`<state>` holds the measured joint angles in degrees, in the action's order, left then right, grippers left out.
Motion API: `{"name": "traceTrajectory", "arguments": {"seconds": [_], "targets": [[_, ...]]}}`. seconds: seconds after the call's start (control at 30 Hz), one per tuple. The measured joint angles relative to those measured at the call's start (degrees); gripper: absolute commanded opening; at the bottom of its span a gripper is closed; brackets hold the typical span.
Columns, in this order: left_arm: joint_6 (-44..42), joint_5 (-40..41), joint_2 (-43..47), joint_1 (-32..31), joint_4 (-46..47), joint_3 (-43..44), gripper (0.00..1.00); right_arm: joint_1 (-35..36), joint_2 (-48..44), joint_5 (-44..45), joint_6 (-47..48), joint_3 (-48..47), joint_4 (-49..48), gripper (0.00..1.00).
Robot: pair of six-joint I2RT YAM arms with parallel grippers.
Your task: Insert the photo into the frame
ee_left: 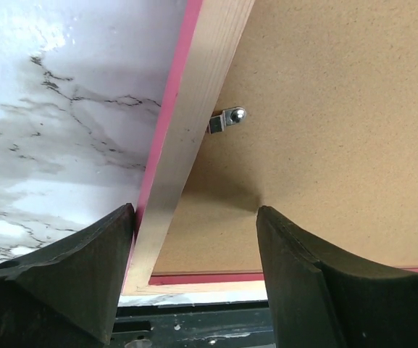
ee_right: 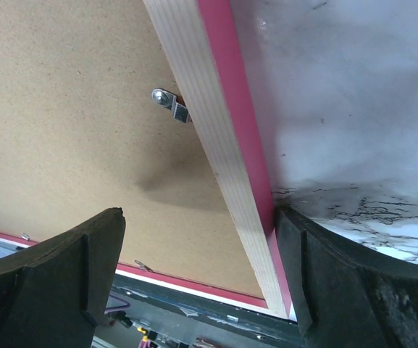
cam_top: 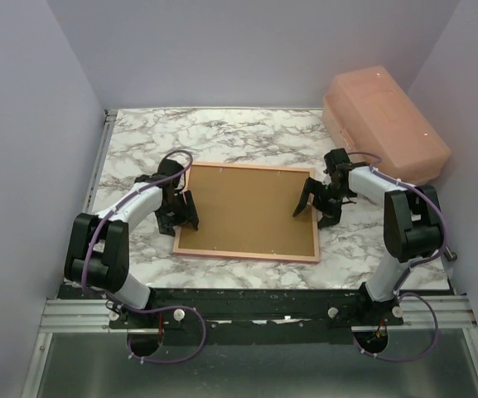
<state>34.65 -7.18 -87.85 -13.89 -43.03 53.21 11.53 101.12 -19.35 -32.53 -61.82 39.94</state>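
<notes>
The frame (cam_top: 247, 255) lies back side up in the middle of the table, its pale wooden back rim and pink outer edge showing. The brown backing board (cam_top: 251, 207) fills it. The photo is not in view. My left gripper (cam_top: 181, 217) is open and straddles the frame's left rail (ee_left: 194, 109), with one finger (ee_left: 85, 275) outside against the pink edge and the other over the board (ee_left: 324, 109). My right gripper (cam_top: 316, 211) is open and straddles the right rail (ee_right: 209, 123) in the same way. A small metal clip (ee_left: 228, 118) sits by each rail; the other one shows in the right wrist view (ee_right: 171, 103).
A pink-orange plastic box (cam_top: 383, 120) stands at the back right, close to the right arm. The marble tabletop (cam_top: 222, 133) is ringed by grey walls. A black rail (cam_top: 255, 303) runs along the near edge.
</notes>
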Motion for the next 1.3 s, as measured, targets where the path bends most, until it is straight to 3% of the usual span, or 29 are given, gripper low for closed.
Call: {"name": "traceTrajectory", "arguments": {"seconds": [0.2, 0.43, 0.5, 0.73, 0.8, 1.0, 1.3], "targets": [[-1.9, 1.6, 2.9, -0.4, -2.6, 2.0, 0.82, 0.3, -1.2, 0.5, 0.3, 1.0, -0.7, 0.95], [-4.7, 5.7, 21.4, -0.9, -6.6, 3.7, 0.88, 0.9, -7.5, 1.6, 1.0, 7.4, 0.1, 0.95], [-4.9, 5.2, 27.1, -0.9, -6.5, 3.5, 0.98, 0.9, -10.3, 1.7, 1.0, 9.8, 0.6, 0.95], [-3.4, -2.7, 45.7, -2.6, -2.8, -2.6, 0.98, 0.9, -18.0, 0.2, -0.3, 18.2, 1.3, 0.96], [-2.6, -4.6, 48.2, -3.8, -1.7, -4.5, 0.97, 0.9, -19.4, -0.2, -0.9, 20.1, 1.4, 0.91], [-0.2, -7.0, 50.1, -12.6, 1.8, -9.5, 0.96, 1.3, -20.7, -1.4, -2.0, 22.7, 1.6, 0.74], [1.7, -2.6, 42.1, -26.2, 5.2, -8.8, 0.95, 1.6, -20.2, -1.7, -2.9, 23.4, 1.3, 0.59]]}}
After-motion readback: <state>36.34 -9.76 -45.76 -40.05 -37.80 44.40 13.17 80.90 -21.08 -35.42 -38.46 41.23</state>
